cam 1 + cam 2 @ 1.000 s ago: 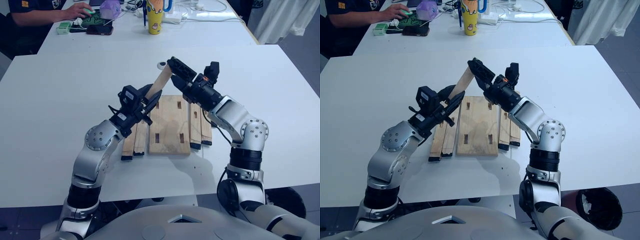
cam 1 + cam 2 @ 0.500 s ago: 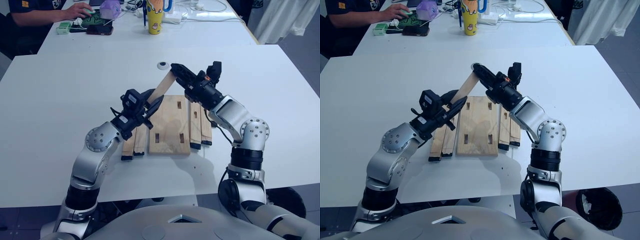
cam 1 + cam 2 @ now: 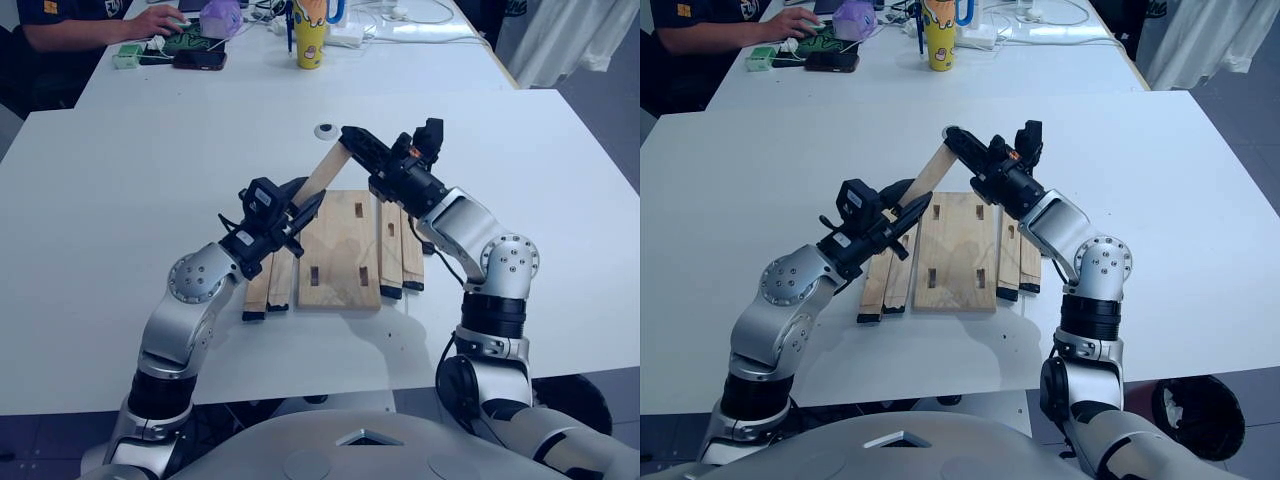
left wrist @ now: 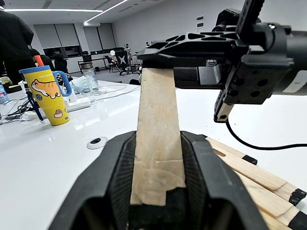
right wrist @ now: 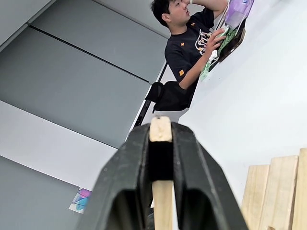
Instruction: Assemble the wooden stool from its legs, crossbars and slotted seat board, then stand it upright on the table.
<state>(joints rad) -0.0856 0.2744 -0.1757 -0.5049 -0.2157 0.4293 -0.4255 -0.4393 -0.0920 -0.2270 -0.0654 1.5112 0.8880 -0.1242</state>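
Note:
A pale wooden leg (image 3: pixel 322 172) slants in the air above the table, held at both ends. My left gripper (image 3: pixel 297 209) is shut on its lower end (image 4: pixel 157 158), and my right gripper (image 3: pixel 352 141) is shut on its upper end (image 5: pixel 161 139). Below them the slotted seat board (image 3: pixel 340 249) lies flat on the white table (image 3: pixel 120 220). Two wooden pieces (image 3: pixel 270 283) lie along the board's left edge and three more (image 3: pixel 397 250) along its right edge, with dark tips toward me.
A small round grommet (image 3: pixel 324 131) sits in the table just beyond the raised leg. On the far table stand a yellow cup (image 3: pixel 310 34) and clutter, where a seated person's hand rests. Open table surface spreads to both sides of the board.
The right gripper has closed on the leg's upper end, and the left gripper has kept its hold. The pieces on the table have not moved.

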